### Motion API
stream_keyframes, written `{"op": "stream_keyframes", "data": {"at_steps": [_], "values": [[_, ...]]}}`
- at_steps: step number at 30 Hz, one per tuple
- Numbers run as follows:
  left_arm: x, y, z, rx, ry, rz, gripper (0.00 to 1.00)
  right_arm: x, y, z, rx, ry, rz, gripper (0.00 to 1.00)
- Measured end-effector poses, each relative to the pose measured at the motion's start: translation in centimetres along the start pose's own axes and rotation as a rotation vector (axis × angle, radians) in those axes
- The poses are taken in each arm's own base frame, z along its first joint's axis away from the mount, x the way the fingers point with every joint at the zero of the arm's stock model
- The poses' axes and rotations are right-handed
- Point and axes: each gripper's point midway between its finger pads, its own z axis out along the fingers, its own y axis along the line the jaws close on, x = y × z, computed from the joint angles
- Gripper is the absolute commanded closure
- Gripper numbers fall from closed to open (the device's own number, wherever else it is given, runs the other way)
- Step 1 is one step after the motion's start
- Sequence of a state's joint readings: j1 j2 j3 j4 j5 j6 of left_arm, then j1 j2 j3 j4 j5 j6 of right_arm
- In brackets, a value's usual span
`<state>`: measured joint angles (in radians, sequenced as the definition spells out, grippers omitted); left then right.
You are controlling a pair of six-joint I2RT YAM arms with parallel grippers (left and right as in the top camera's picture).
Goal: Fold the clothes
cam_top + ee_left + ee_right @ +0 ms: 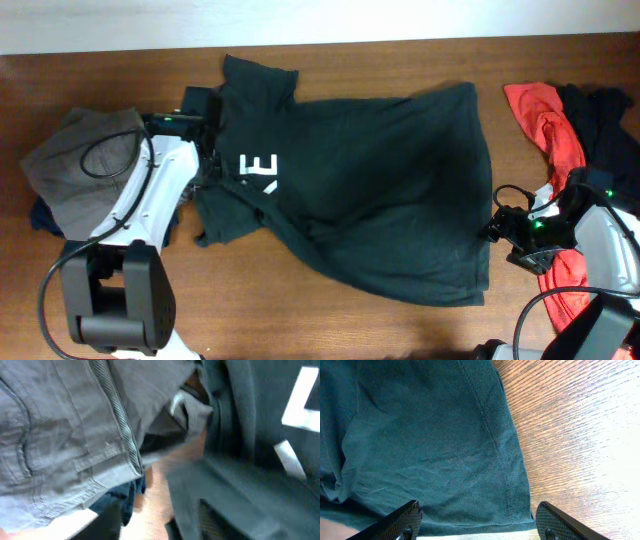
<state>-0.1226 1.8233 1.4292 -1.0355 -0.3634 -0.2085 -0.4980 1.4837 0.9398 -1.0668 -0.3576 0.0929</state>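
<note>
1. On the wooden table (350, 330), the dark green T-shirt (380, 190) lies spread out and rumpled, with white lettering (258, 168) near its left edge
2. Left gripper (208, 160) is at the shirt's left edge, just beside the lettering. Its fingers are partly apart, but can't tell whether they're gripping anything
3. Right gripper (477, 510) is at the shirt's right hem, fingers (395, 522) spread wide and holding nothing. The hem edge shows between them
4. Grey trousers (75, 150) are heaped far left, partly under the left arm
5. Red top (545, 120) and black top (605, 115) are piled far right
</note>
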Motion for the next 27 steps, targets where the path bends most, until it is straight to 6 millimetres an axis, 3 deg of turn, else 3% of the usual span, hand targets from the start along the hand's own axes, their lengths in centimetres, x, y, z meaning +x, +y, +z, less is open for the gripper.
{"op": "stream_keyframes", "data": {"at_steps": [5, 10, 14, 16, 22, 27], "values": [[3.0, -1.1, -0.5, 0.046, 0.113, 0.090, 0.47, 0.0, 0.0, 0.0, 0.000, 0.000, 0.000, 0.22], [6.4, -2.7, -2.8, 0.105, 0.208, 0.189, 0.47, 0.0, 0.0, 0.0, 0.000, 0.000, 0.000, 0.22], [7.8, -5.5, -4.1, 0.222, 0.227, 0.209, 0.57, -0.1, 0.0, 0.0, 0.000, -0.004, -0.002, 0.22], [8.6, -6.4, -3.5, 0.256, 0.242, 0.195, 0.62, -0.1, 0.0, 0.0, 0.000, -0.004, -0.001, 0.22], [13.1, -8.0, 0.6, 0.303, 0.342, 0.153, 0.63, -0.1, 0.0, 0.0, -0.001, -0.006, -0.002, 0.22], [12.9, -8.6, 1.5, 0.319, 0.314, 0.132, 0.63, -0.2, 0.0, 0.0, -0.001, -0.007, -0.003, 0.22]]}}
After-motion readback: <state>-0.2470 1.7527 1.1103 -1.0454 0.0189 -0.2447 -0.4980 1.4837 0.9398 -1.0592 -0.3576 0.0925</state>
